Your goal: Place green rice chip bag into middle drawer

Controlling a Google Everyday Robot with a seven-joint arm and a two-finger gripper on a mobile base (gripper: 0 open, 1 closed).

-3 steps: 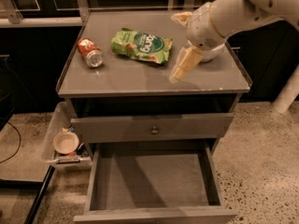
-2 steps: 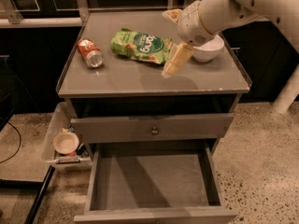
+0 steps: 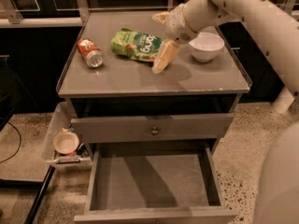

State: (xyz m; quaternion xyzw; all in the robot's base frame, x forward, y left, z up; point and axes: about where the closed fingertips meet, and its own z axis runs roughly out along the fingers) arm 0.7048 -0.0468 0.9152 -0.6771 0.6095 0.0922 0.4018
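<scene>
"Step in hand, by the camera view?"

"Reaching to grasp. My gripper [image 3: 158,43] hung over the table [image 3: 140,76], fingers spread wide and holding nothing, one on either side of the right end of the green rice chip bag [image 3: 135,45]. The bag lay flat there, near the soda can [image 3: 90,53]."

"And next?"

"I judged I had to lower, close on the crinkly bag without shoving it toward the can, lift, then carry it forward and down into the middle drawer [image 3: 149,181], which stood pulled out below."

Orange-red soda can [image 3: 90,52] and white bowl [image 3: 206,46] on grey cabinet top [image 3: 117,76]
</scene>
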